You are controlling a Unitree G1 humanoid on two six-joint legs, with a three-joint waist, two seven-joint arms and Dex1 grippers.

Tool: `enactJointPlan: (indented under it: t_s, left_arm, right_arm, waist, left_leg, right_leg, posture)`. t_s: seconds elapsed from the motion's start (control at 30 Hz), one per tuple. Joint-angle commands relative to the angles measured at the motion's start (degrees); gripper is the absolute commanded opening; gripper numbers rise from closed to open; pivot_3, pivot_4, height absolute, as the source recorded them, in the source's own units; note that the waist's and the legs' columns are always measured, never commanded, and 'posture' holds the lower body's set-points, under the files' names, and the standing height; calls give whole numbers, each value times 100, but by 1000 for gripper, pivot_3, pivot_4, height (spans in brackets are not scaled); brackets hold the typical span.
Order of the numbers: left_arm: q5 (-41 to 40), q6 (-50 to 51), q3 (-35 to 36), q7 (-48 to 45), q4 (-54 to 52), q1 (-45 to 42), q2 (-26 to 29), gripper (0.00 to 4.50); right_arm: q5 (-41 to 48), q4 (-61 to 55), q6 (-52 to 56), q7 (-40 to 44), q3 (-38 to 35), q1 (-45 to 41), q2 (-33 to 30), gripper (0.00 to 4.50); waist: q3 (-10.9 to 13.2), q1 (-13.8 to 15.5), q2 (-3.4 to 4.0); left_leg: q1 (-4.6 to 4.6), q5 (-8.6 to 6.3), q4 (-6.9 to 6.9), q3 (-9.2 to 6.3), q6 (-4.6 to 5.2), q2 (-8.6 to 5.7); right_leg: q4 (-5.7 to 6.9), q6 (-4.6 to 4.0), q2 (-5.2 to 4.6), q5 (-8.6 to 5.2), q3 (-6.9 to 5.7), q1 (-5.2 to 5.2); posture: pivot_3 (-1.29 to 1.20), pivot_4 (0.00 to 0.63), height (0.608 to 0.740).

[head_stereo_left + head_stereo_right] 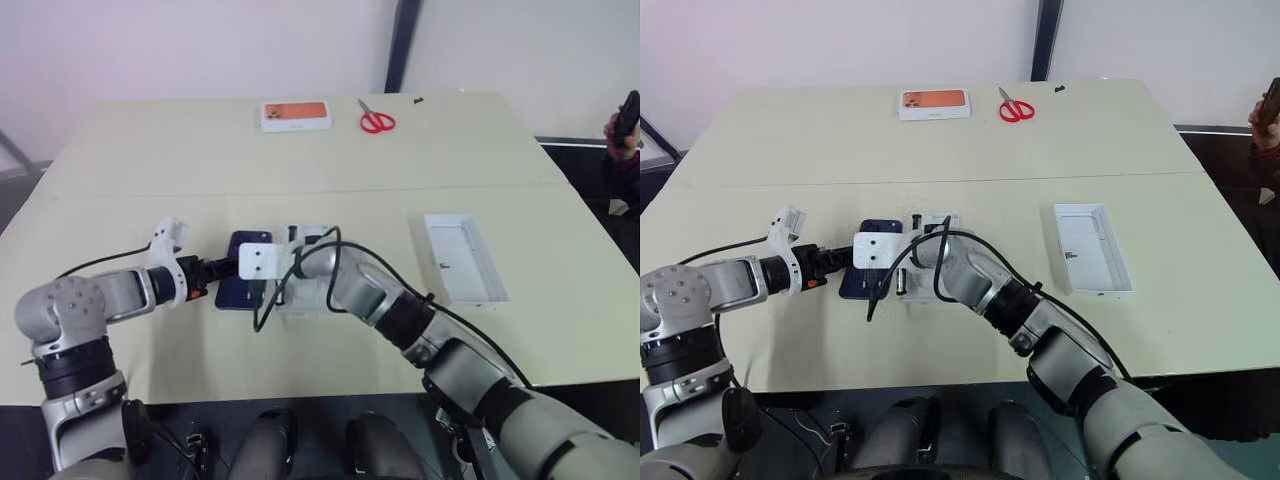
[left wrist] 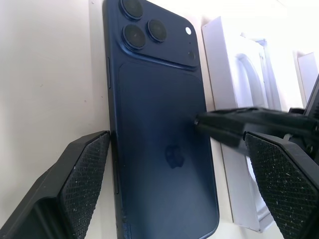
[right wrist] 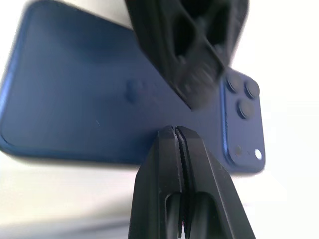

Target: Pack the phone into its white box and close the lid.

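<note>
The phone [image 2: 154,129] lies back-up on the table, dark navy, with its camera bump at the end away from me; it also shows as the phone [image 1: 243,270]. My left gripper [image 2: 179,164] is open, its jaws straddling the phone's middle, one pad [image 2: 82,184] close by the phone's long edge. My right gripper [image 3: 177,133] is shut, and its tip rests at the phone's other long edge. The white box [image 2: 215,64] sits right beside the phone, a card with a raised oval in it, mostly hidden under my right arm. The lid [image 1: 463,258] lies open side up far to the right.
A white box with an orange picture [image 1: 296,115] and red scissors [image 1: 377,121] lie at the table's far edge. A person's hand [image 1: 625,125] holding a dark object shows at the right edge. Black cables loop over my right forearm above the box.
</note>
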Motion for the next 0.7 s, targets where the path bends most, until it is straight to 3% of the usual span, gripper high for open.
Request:
enactJointPlan:
  t_s: [0.03, 0.23, 0.7]
  left_arm:
    - [-54, 280, -79, -3, 8, 198, -75, 4500]
    - [-17, 279, 24, -29, -66, 240, -81, 4500]
    - [-42, 278, 110, -55, -319, 333, -268, 4500]
  right_arm:
    - [-145, -605, 22, 152, -139, -18, -258, 64]
    - [-550, -943, -206, 395, 163, 100, -718, 64]
    - [-1088, -477, -971, 573, 404, -173, -573, 64]
  waist:
    - [0, 0, 0]
    - [-1, -36, 1]
    - [-1, -22, 1]
  left_leg:
    - [0, 0, -1, 0, 0, 0]
    - [1, 0, -3, 1, 0, 0]
    - [5, 1, -6, 1, -2, 0]
  right_leg:
    - [0, 0, 0, 0, 0, 0]
    - [-2, 0, 1, 0, 2, 0]
    - [-5, 0, 1, 0, 1, 7]
  posture:
    - [0, 150, 740]
    - [0, 150, 740]
    - [0, 150, 740]
